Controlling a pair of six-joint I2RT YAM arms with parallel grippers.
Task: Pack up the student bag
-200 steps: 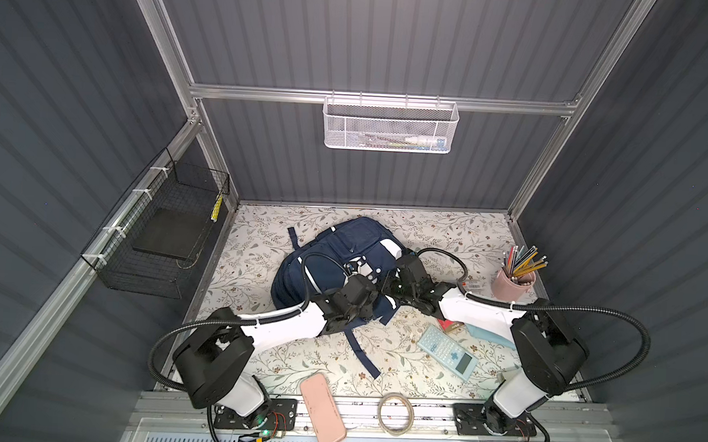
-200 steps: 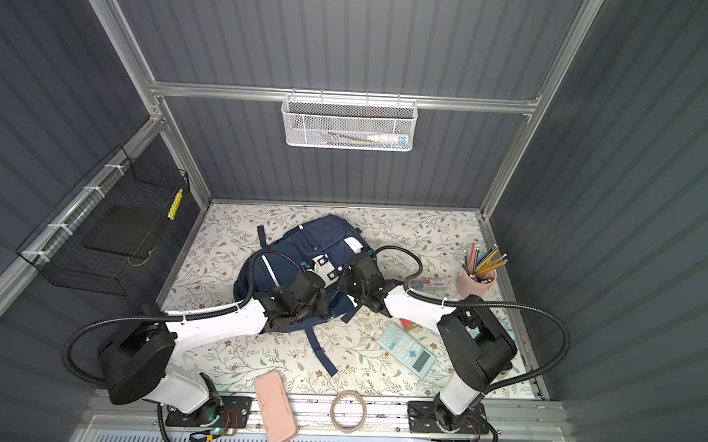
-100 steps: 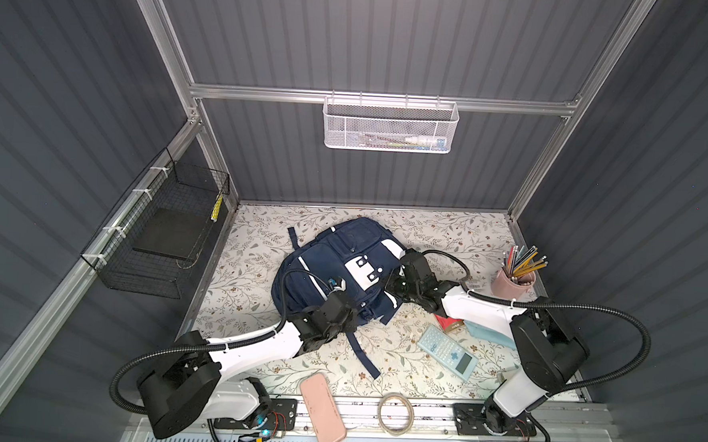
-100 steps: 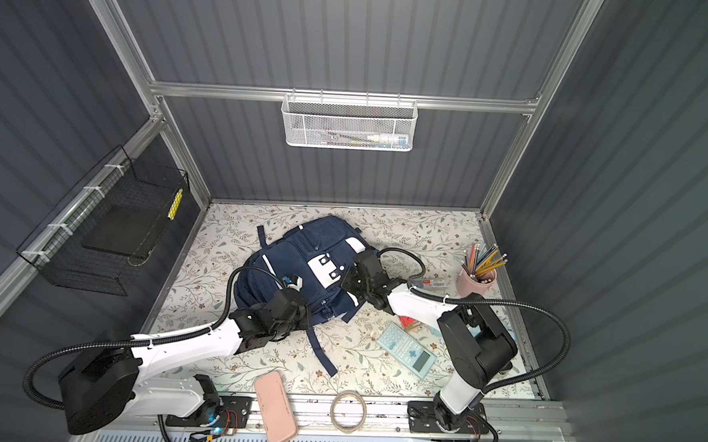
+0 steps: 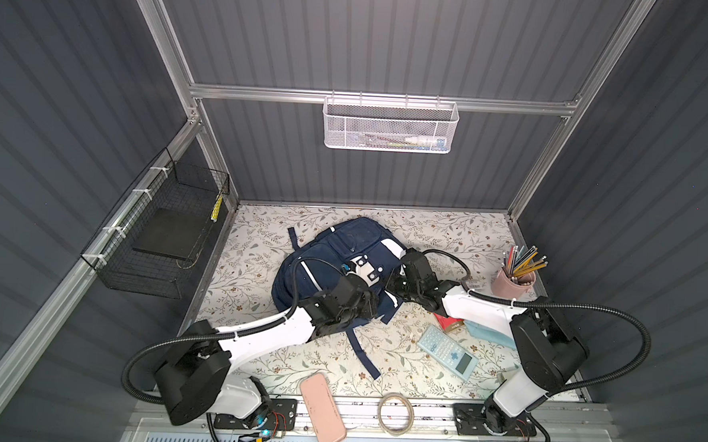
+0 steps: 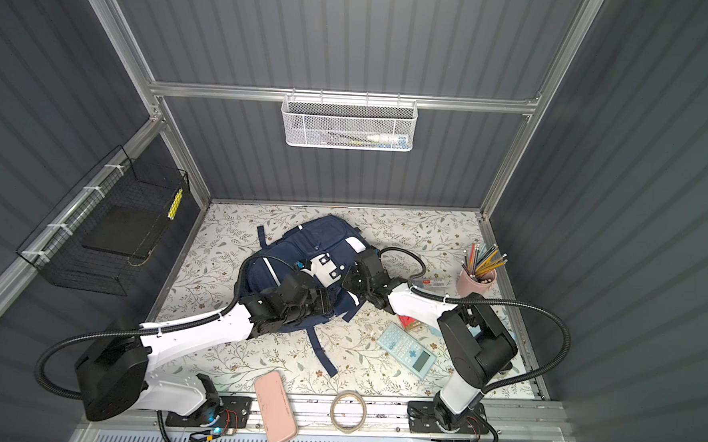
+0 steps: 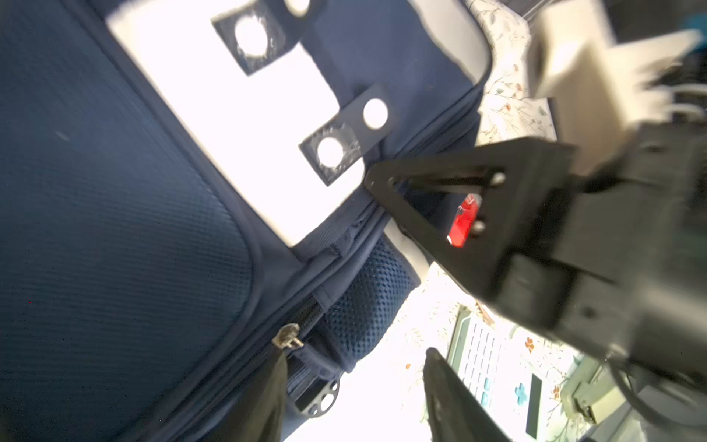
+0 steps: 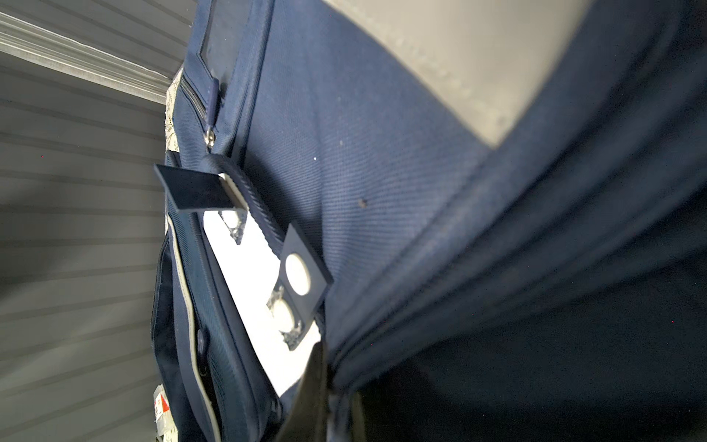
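Observation:
The student bag (image 5: 344, 246) (image 6: 316, 238) lies flat on the floral table, navy with white patches. My left gripper (image 7: 355, 400) is open at the bag's near right corner. One of its fingers (image 7: 267, 398) rests beside a metal zipper slider (image 7: 287, 340); nothing sits between its jaws. In both top views the left gripper (image 5: 367, 301) (image 6: 326, 300) hovers over that corner. My right gripper (image 8: 333, 398) is shut on a fold of the bag's navy fabric at the right edge, seen from above at the right gripper (image 5: 391, 283) (image 6: 348, 283).
A calculator (image 5: 447, 352), a red box (image 5: 446, 323) and a pale blue book (image 5: 488, 334) lie right of the bag. A pink cup of pencils (image 5: 513, 281) stands far right. A pink case (image 5: 322, 409) and a tape ring (image 5: 395, 407) lie on the front rail.
The left arm drew back toward the front left, then returned to the bag's near right corner, and its jaws opened. The right gripper kept its hold on the bag.

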